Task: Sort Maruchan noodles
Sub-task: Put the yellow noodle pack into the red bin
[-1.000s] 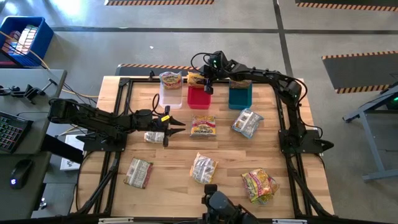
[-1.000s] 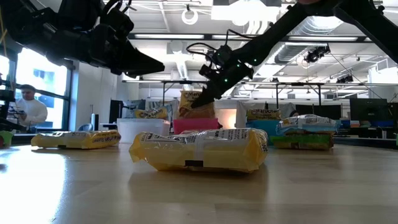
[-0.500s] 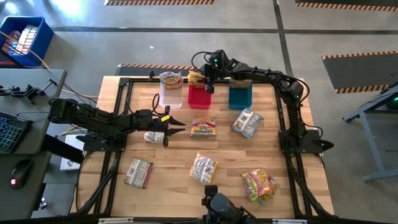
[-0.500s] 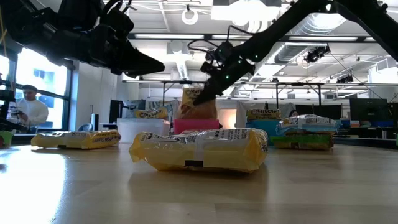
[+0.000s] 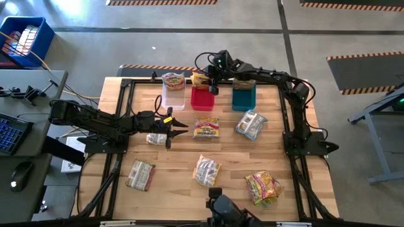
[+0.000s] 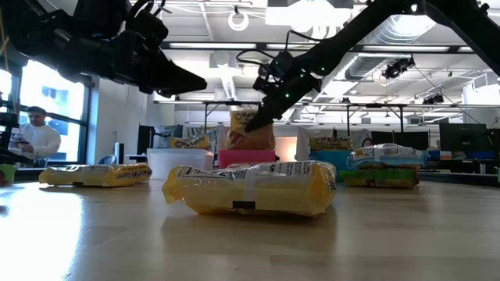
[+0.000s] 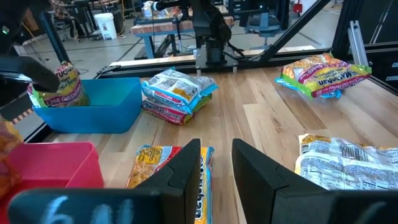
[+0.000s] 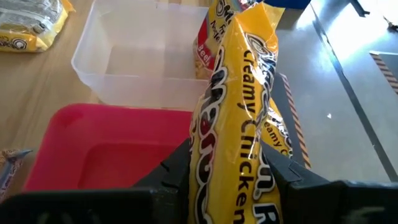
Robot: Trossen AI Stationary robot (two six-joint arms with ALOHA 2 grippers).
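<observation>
- Closest to the red bin point(image 5: 203, 98), the right tool point(image 5: 211, 82) hangs over the bin's far rim, clenched on a yellow "Creamy Chicken" packet point(image 8: 239, 118).
- That packet hangs with its long axis running up and down. In the right wrist view its lower end sits above the bin's open mouth, though whether it is centred there or nearer the far wall I cannot quite tell. It looks as if the coming move is a short drop straight down, not a sideways carry.
- Just beside the red bin on one side stands the clear bin point(image 5: 173, 96), with a packet point(image 5: 173, 81) propped in it. On the other side stands the teal bin point(image 5: 243, 96), also with a packet at its far end.
- On the near side of the red bin, a yellow-orange packet point(image 5: 206, 128) lies flat on the bench point(image 5: 227, 151), its long axis parallel to the bin row.
- Farther out, the left tool point(image 5: 178, 127) waits well above the bench, on the clear-bin side of that packet and pointing toward it. Its fingers point(image 7: 186, 171) stand a little apart with nothing between them. It looks the nearer arm for that packet.
- A silvery packet point(image 5: 156, 139) lies under the left arm.
- Farthest from the red bin, six more packets lie loose: two stacked in front of the teal bin, and four point(image 5: 207, 169) point(image 5: 141, 174) point(image 5: 263, 187) near the bench's front edge.
</observation>
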